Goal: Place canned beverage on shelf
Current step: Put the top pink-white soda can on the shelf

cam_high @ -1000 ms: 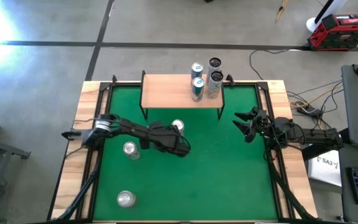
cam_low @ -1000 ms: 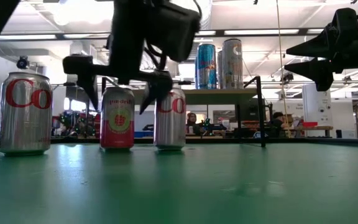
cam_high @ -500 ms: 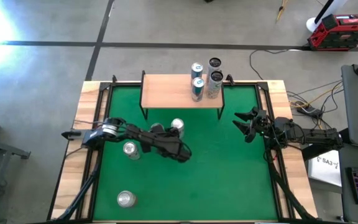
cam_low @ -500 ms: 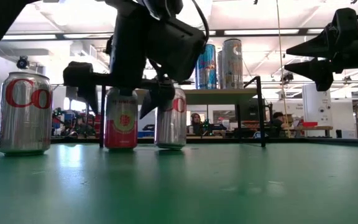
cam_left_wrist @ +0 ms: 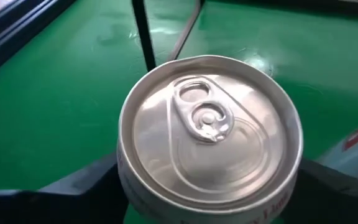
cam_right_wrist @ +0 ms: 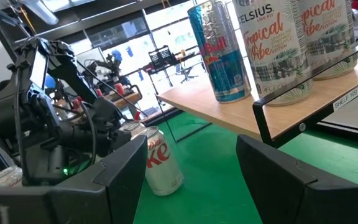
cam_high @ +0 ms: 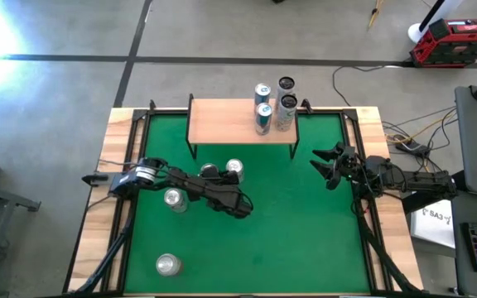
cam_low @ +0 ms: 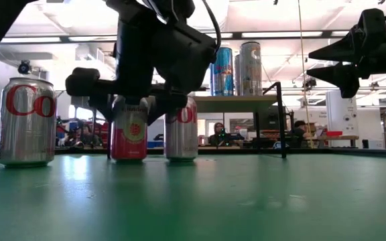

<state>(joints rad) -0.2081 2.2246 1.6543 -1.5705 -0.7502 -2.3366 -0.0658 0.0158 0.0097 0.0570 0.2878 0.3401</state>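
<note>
We are seeing the left gripper [cam_low: 129, 107] coming down over a red can [cam_low: 129, 131] on the green desk [cam_high: 288, 240], its jaws closing on the can's sides; the wrist view is showing the can's lid [cam_left_wrist: 209, 132] between them. A silver can [cam_low: 181, 128] is standing just beside it. The shelf [cam_high: 222, 122] is carrying tall cans [cam_high: 273, 106] at its right end. The right gripper [cam_high: 325, 170] is hovering to the shelf's right, jaws apart, holding nothing.
</note>
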